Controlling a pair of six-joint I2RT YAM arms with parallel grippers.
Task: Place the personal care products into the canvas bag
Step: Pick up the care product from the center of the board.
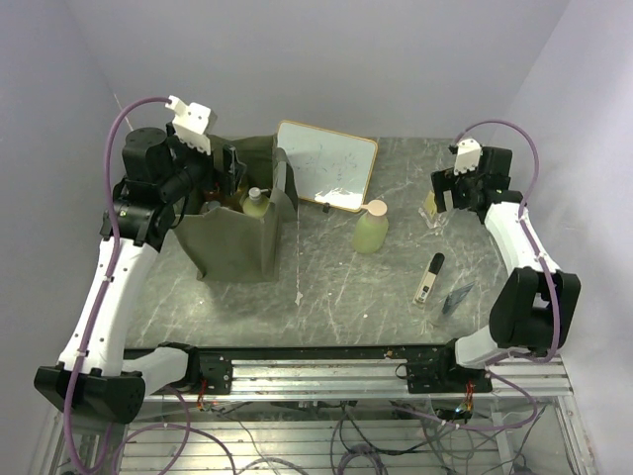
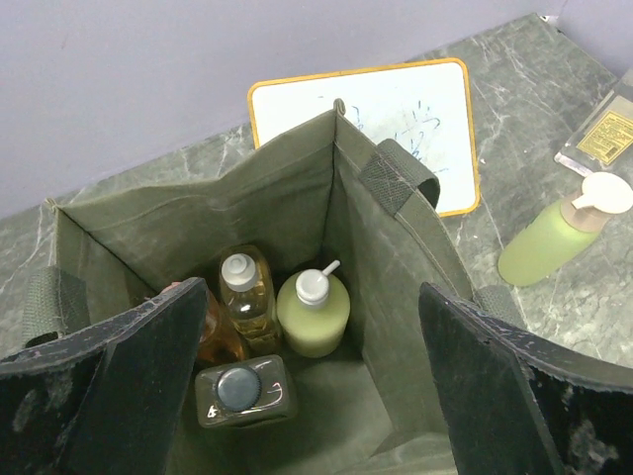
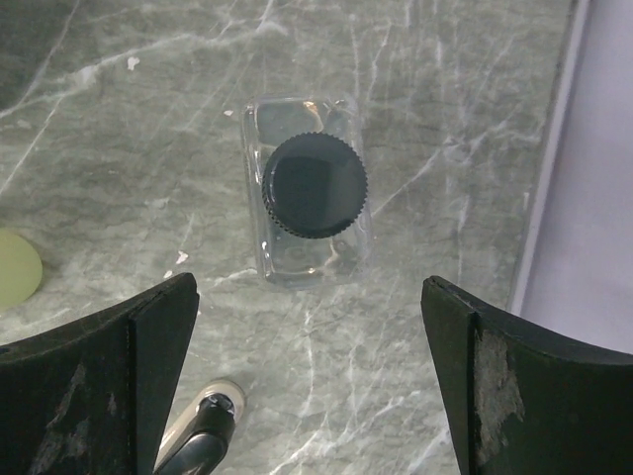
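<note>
The olive canvas bag (image 1: 237, 237) stands open at the left. My left gripper (image 2: 312, 396) hovers open and empty over its mouth, as the top view (image 1: 220, 170) also shows. Inside stand an amber pump bottle (image 2: 247, 297), a yellow-green pump bottle (image 2: 315, 315), a clear black-capped bottle (image 2: 240, 391) and an orange bottle (image 2: 216, 338) half hidden by my finger. A green pink-capped bottle (image 1: 371, 228) stands on the table. My right gripper (image 3: 307, 396) is open above a second clear black-capped bottle (image 3: 312, 188), which also shows in the top view (image 1: 432, 210).
A wood-framed whiteboard (image 1: 326, 163) lies behind the bag and the green bottle. A white tube with a black cap (image 1: 428, 279) stands and a small dark grey item (image 1: 457, 297) lies at the right front. The wall stands close to the right of the clear bottle.
</note>
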